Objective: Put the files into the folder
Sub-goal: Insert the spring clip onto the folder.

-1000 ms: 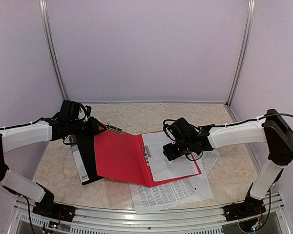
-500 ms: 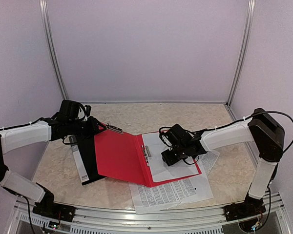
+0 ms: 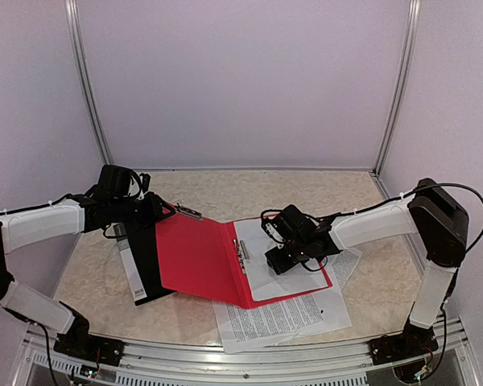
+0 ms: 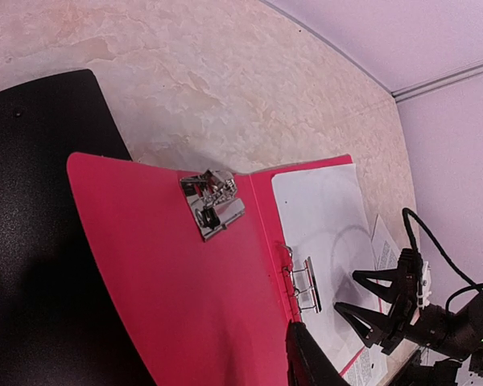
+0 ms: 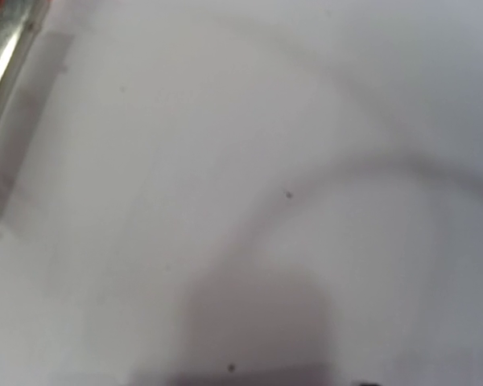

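Note:
The red folder (image 3: 197, 261) lies open, its left cover tilted up. My left gripper (image 3: 161, 213) is part open at that cover's top edge; one dark finger (image 4: 306, 362) shows against the red inside face (image 4: 185, 281). A nearly blank white sheet (image 3: 282, 273) of the files lies in the folder's right half beside the spine clip (image 4: 306, 283). My right gripper (image 3: 275, 259) is low over this sheet, and its fingers (image 4: 370, 281) stand apart, open and empty. Printed sheets (image 3: 282, 318) stick out from under the folder. The right wrist view holds white paper (image 5: 241, 161) and part of the spine clip.
A black board (image 3: 141, 265) with a white strip lies under the raised cover at the left. A silver clip (image 4: 213, 201) sits on the cover's inner face. More printed paper (image 3: 350, 261) pokes out at the folder's right. A metal rail (image 3: 241, 362) runs along the near edge.
My right gripper has shifted slightly left and down onto the white sheet, with that arm's elbow swinging up. The left arm and the raised cover have not moved.

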`<state>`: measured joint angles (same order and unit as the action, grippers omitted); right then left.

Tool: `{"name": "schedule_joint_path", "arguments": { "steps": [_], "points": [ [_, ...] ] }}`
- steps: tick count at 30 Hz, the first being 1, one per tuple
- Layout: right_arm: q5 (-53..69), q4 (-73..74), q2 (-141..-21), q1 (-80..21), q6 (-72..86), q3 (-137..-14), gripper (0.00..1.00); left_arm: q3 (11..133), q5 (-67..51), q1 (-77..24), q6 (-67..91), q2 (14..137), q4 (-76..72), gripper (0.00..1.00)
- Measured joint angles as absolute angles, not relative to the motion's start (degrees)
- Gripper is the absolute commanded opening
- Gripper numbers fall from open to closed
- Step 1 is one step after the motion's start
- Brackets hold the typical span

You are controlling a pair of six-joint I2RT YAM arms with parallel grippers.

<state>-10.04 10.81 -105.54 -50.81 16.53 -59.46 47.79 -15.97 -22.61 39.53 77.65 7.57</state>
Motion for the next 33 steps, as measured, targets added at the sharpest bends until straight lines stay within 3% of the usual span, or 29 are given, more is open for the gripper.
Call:
{"name": "schedule_joint_path", "arguments": {
  "steps": [9,20,33],
  "points": [
    [-9.8,12.4,-105.1,-50.8,15.2,-62.7,0.68,47.8,-16.0,-22.6,39.5,77.6,7.7,0.39],
    [-9.1,13.1,-102.3,-50.8,14.0,-63.9,0.66,47.9,-15.6,-22.6,39.5,77.6,8.5,0.4],
    [-8.1,8.4,-108.9,-50.8,13.2,-61.8,0.62,47.9,-14.0,-22.6,38.5,77.6,9.5,0.41]
  ]
}}
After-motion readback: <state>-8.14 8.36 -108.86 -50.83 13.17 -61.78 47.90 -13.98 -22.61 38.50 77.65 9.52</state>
